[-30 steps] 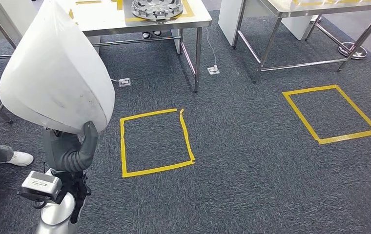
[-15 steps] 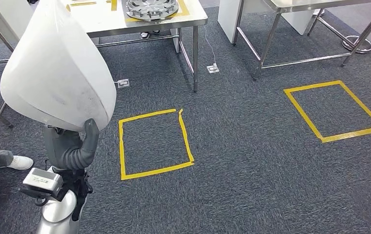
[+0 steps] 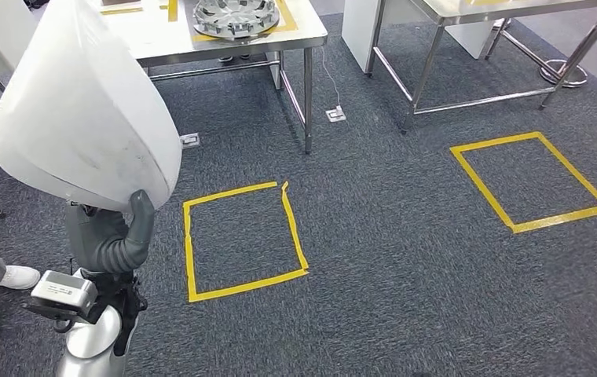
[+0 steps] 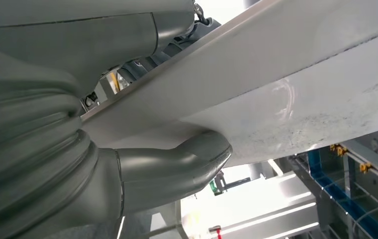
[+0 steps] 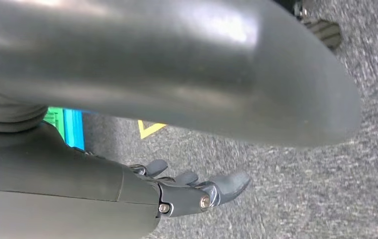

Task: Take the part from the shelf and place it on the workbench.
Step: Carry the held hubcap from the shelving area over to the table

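Note:
A large white curved shell part [image 3: 83, 110] rises at the left of the head view. My left hand [image 3: 111, 236] grips its lower edge from below, the thumb pressed against the face. In the left wrist view the thick grey thumb [image 4: 177, 169] lies on the part's white underside [image 4: 301, 84]. The steel workbench [image 3: 162, 43] stands ahead at the top, with a silver wheel-cover-like disc [image 3: 235, 16] inside yellow tape marks. My right hand [image 5: 192, 191] hangs over the carpet with its fingers apart, holding nothing.
Two yellow tape squares mark the grey carpet, one ahead of me [image 3: 240, 239] and one to the right [image 3: 531, 181]. A second steel table [image 3: 468, 12] stands at the top right. A person's white shoe [image 3: 16, 276] is at the left edge. Floor sockets [image 3: 189, 140] lie near the workbench legs.
The whole picture has shifted a little to the left, so the camera has moved. The white part stays gripped in my left hand.

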Robot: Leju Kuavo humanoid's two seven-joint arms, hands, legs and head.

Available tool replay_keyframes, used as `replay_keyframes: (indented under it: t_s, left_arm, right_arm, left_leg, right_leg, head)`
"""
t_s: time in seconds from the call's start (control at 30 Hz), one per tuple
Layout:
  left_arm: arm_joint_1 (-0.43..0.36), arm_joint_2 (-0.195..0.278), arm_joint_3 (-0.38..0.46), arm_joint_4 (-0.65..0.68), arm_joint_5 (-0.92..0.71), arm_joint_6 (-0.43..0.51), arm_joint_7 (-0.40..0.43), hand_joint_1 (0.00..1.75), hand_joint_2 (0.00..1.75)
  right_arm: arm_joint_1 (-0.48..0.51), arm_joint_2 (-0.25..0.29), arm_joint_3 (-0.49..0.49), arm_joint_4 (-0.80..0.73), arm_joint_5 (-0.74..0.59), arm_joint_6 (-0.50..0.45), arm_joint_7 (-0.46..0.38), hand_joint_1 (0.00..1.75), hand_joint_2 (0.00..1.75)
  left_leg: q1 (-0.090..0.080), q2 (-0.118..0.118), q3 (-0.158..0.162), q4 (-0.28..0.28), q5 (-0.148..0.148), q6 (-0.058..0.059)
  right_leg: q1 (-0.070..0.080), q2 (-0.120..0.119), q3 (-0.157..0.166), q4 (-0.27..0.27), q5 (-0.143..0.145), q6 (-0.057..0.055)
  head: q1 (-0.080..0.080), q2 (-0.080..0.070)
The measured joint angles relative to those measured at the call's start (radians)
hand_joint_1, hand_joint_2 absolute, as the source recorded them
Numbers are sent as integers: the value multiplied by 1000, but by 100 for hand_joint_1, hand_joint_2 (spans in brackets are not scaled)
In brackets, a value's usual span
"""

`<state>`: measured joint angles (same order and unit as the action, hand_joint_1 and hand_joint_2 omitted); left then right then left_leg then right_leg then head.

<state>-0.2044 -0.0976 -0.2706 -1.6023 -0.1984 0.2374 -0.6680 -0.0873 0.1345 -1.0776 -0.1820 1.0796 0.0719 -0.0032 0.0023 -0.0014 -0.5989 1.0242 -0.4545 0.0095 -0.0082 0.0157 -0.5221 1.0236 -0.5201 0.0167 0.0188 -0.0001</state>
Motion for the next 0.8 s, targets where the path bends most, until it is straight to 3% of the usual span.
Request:
replay_keyframes:
  t_s: [0.07,0.17,0.2,0.23,0.27,0.33,0.37,0.4,0.5,0.57,0.6,0.7,0.73,0.77,0.8]
  left_arm:
    - [-3,-4,-1,-2,0,-3,1,175,175]
    - [-5,-7,-3,-1,0,-6,2,175,175]
    - [-5,-7,-4,0,0,-7,2,175,175]
    - [-5,-7,-5,1,0,-7,2,175,175]
    - [-5,-7,-6,1,0,-7,2,175,175]
    - [-4,-7,-8,-1,0,-7,2,175,175]
    - [-4,-7,-9,-2,0,-5,2,175,175]
    - [-2,-7,-10,-5,0,-3,2,175,175]
    - [8,-6,-12,-17,-1,2,2,175,175]
    - [11,-5,-15,-26,-4,4,2,175,175]
    - [12,-5,-17,-29,-7,5,4,175,175]
    - [14,-4,-19,-33,-18,5,20,175,175]
    - [14,-4,-19,-34,-22,4,26,175,175]
    - [14,-4,-19,-35,-27,2,31,175,175]
    - [13,-4,-20,-37,-31,0,35,175,175]
  right_arm:
    - [-2,0,-1,0,0,0,0,0,0]
    - [-3,1,-3,0,0,0,0,0,0]
    - [-2,1,-4,0,0,0,0,0,0]
    - [0,1,-4,0,2,0,0,0,0]
    - [1,0,-5,0,4,0,0,0,0]
    - [2,0,-5,0,10,0,-1,0,0]
    - [1,0,-5,0,13,0,-1,0,0]
    - [1,0,-5,0,16,0,0,0,0]
    - [5,0,-5,0,22,0,2,0,0]
    - [5,0,-5,0,24,0,3,0,0]
    - [4,1,-5,0,25,0,2,0,0]
    - [2,1,-5,0,27,1,2,0,0]
    - [2,1,-5,0,27,1,2,0,0]
    - [3,1,-5,0,28,2,2,0,0]
    - [2,1,-5,0,29,2,2,0,0]
  left_leg:
    - [4,-1,15,-6,-4,12]
    - [4,0,24,-8,-15,19]
    - [3,0,27,-8,-20,19]
    - [3,-1,33,-7,-25,18]
    - [3,-1,40,-7,-31,16]
    - [3,-1,59,-6,-44,10]
    - [2,-1,64,-7,-50,5]
    - [1,0,67,-9,-55,-1]
    - [0,0,75,1,-57,-22]
    - [0,0,64,41,-74,-33]
    - [1,0,39,88,-95,-36]
    - [2,0,-77,256,-159,-42]
    - [2,0,-97,268,-155,-41]
    - [2,0,-98,243,-127,-39]
    - [2,0,-82,183,-79,-35]
  right_leg:
    - [-1,-5,-24,55,-17,10]
    - [-3,-10,-137,232,-85,20]
    - [-3,-10,-169,267,-93,22]
    - [-3,-10,-183,267,-78,22]
    - [-3,-10,-178,227,-42,21]
    - [-2,-13,-130,89,44,13]
    - [1,-15,-111,37,59,7]
    - [5,-16,-99,6,64,0]
    - [7,-14,-83,-10,62,-26]
    - [3,-14,-62,-14,63,-40]
    - [2,-14,-56,-15,60,-44]
    - [4,-13,-44,-15,46,-49]
    - [4,-12,-38,-15,40,-49]
    - [4,-11,-31,-15,34,-48]
    - [4,-9,-21,-15,27,-46]
  head:
    - [2,0]
    - [3,0]
    - [4,0]
    - [4,0]
    - [4,0]
    - [3,0]
    - [3,0]
    - [3,0]
    - [3,0]
    - [0,0]
    - [-2,0]
    - [-4,0]
    - [-4,0]
    - [-4,0]
    - [-4,0]
